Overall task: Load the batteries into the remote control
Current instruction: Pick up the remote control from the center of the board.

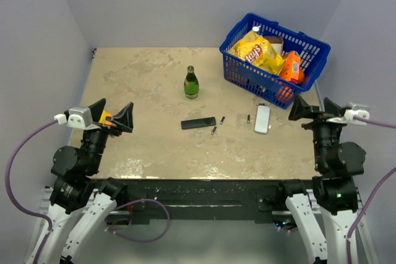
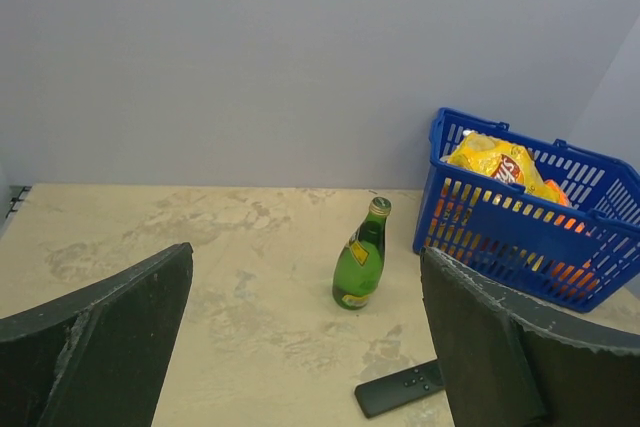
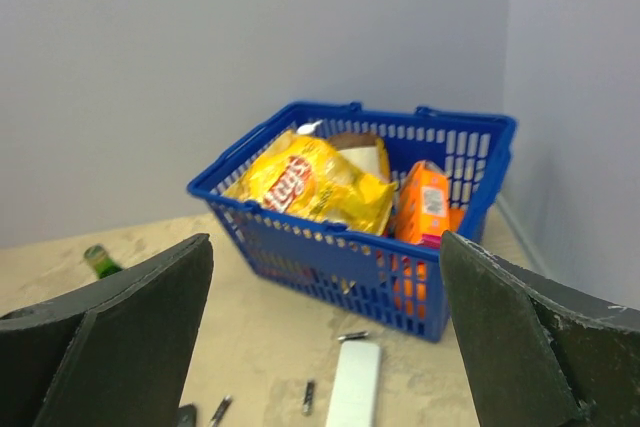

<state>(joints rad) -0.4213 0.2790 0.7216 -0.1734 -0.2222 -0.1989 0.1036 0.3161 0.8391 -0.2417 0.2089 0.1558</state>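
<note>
Our left hand (image 1: 116,108) and right hand (image 1: 312,101) both gape wide, holding nothing, at the counter's (image 1: 142,78) near corners; we see the remote (image 1: 198,122) mid-counter, loose batteries (image 1: 213,130) lying just right of it.

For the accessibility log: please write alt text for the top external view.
A black remote lies in the middle with small batteries loose to its right, near a white device. A green bottle stands behind; a blue basket of snacks sits far right. Left fingers and right fingers are open and empty at the sides.
</note>
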